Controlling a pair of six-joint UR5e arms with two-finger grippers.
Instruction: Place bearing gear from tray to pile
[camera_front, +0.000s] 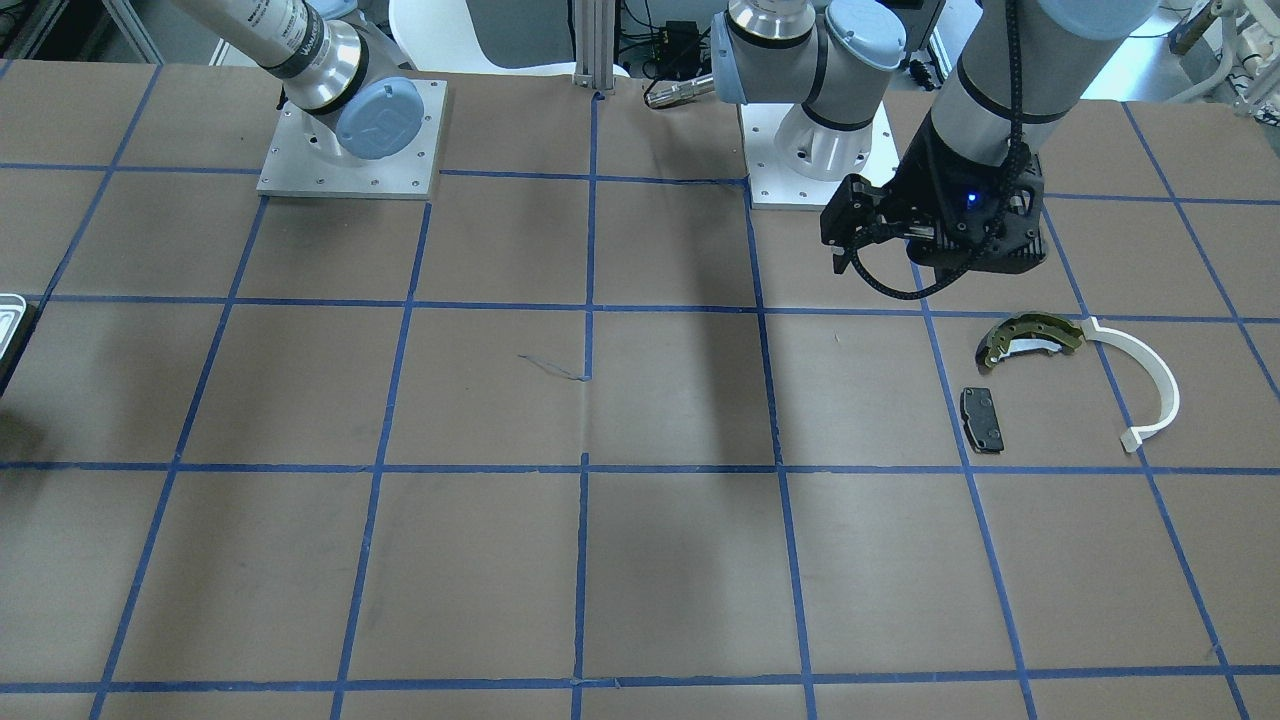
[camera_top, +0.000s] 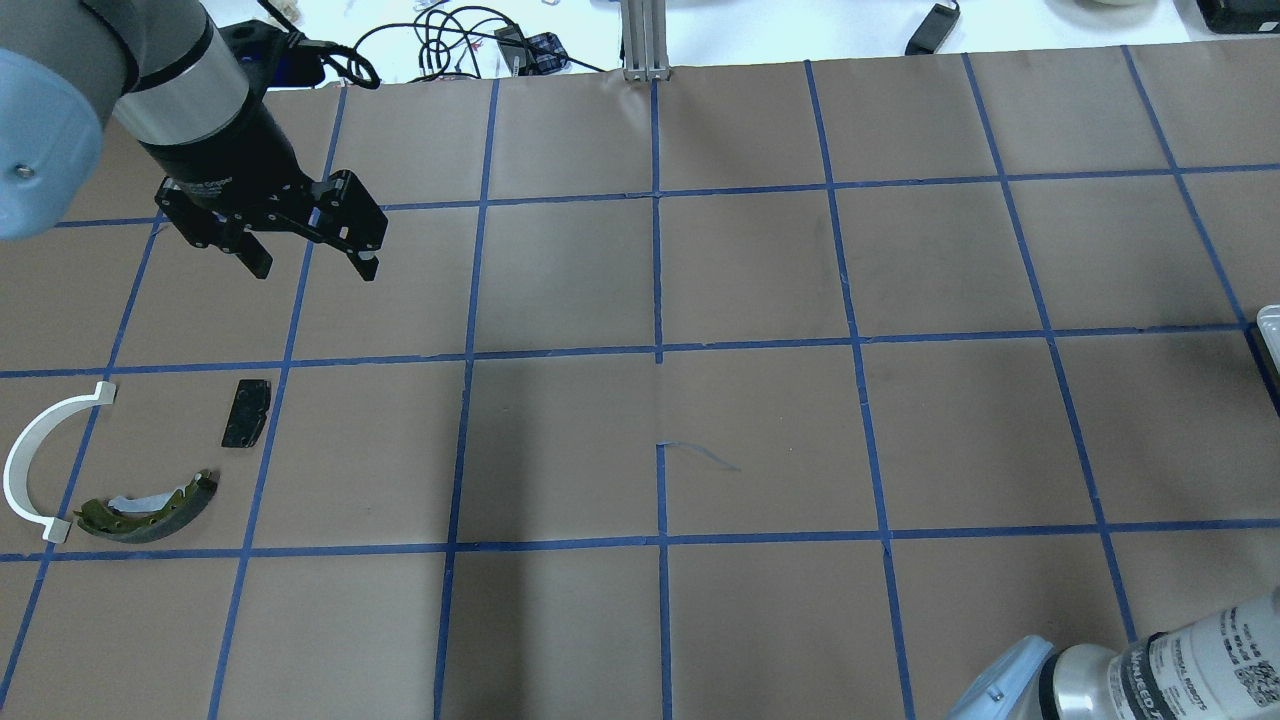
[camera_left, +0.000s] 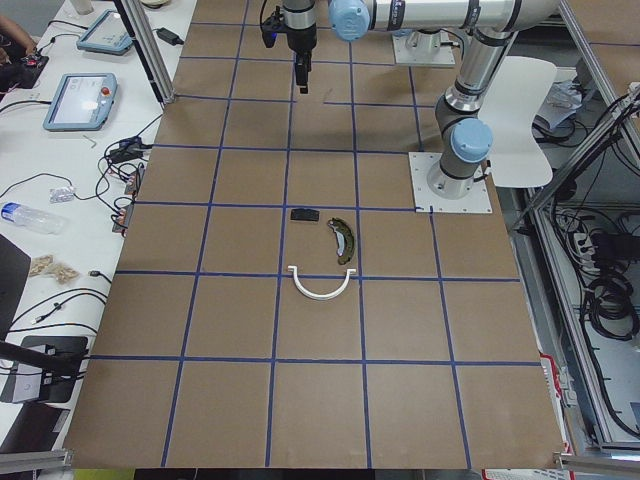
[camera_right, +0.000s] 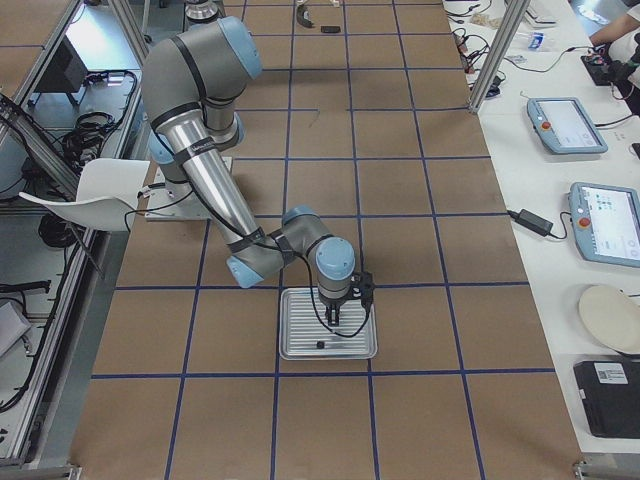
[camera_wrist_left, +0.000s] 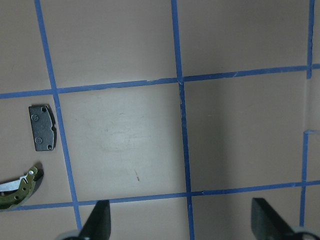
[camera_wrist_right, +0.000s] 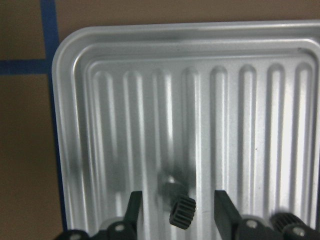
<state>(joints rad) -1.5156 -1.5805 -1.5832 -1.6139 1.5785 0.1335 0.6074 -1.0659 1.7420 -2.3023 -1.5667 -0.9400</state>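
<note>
Right wrist-mounted view: the small dark toothed bearing gear (camera_wrist_right: 182, 211) sits between the two fingers of the right tool (camera_wrist_right: 177, 197), with a strip of bare metal showing on each side of it.
Right tool: released, fingers spread and pointing down; neither finger touches the gear.
Tray: the shallow silvery ribbed metal tray (camera_wrist_right: 62, 100) lies under the right tool, with its ribs running straight ahead of the fingers. Its raised rim and one rounded corner are ahead and off to one side.
Around the gear: ribs and rim; a blurred dark patch lies just ahead of it, shadow or reflection, I cannot tell which.
Gear's pointing: the toothed side faces the camera and the grooves lean slightly off the line of the ribs. It is stubby, and I cannot tell its long axis.
Counter: brown paper-covered counter (camera_top: 760, 440) with a blue tape grid.
Left tool (camera_top: 312, 262): released, fingers wide, hanging over bare counter.
Pile: to the left of the left tool and well apart from the right tool. The black rectangular brake pad (camera_top: 246, 412) is nearest, and the olive-gold curved brake shoe (camera_top: 150, 510) is beyond it. The white curved arc strip (camera_top: 30, 470) has one end just beside the shoe's.
</note>
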